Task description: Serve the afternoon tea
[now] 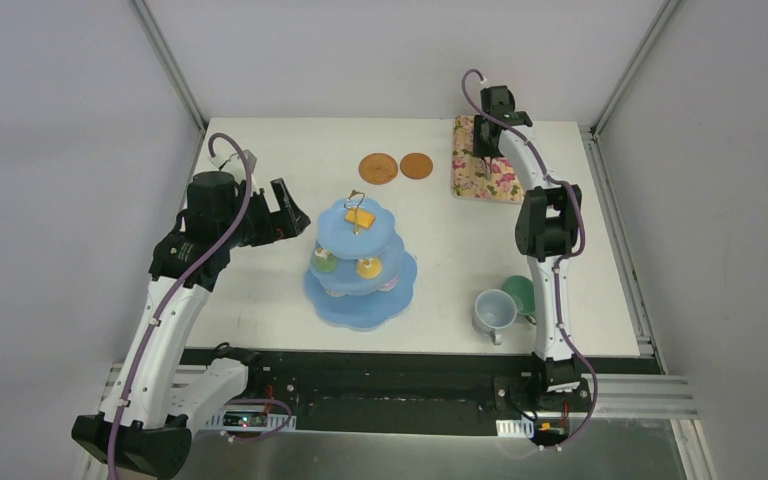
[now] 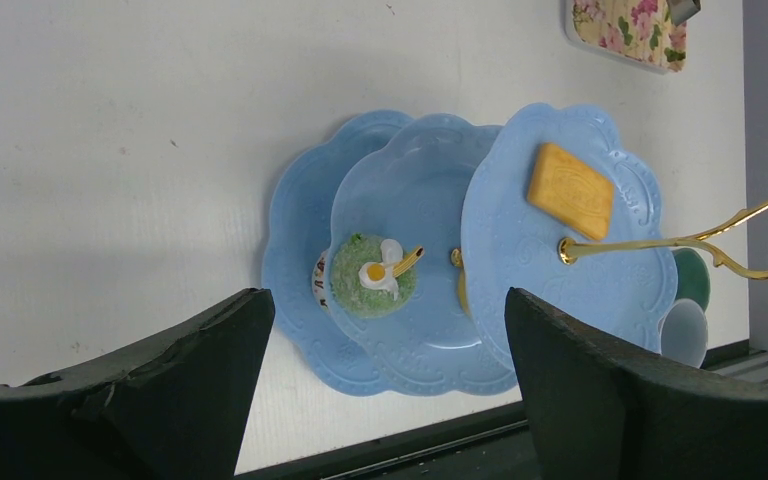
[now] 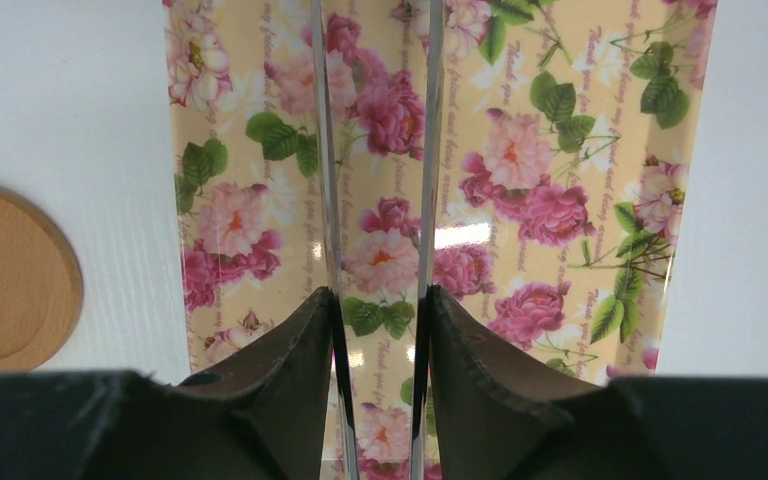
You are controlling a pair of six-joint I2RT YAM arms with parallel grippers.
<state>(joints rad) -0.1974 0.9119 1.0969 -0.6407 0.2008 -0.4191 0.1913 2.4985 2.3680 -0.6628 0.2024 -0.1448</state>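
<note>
Green cup (image 1: 520, 292) sits partly hidden behind the grey-blue cup (image 1: 493, 310).

You're in a robotics lab cell: white tabletop (image 1: 270, 285) boxed in by plain grey panels (image 1: 60, 150) on aluminium extrusion posts (image 1: 168, 60), black base plate (image 1: 390, 365) and slotted rail (image 1: 640, 400) along your near edge, purple cable (image 1: 160, 297) run exposed down the left arm (image 1: 182, 322), bare circuit board (image 1: 245, 420) by its base.

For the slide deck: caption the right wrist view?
Right gripper holding metal tongs over the floral tray, a brown coaster at left.
</note>
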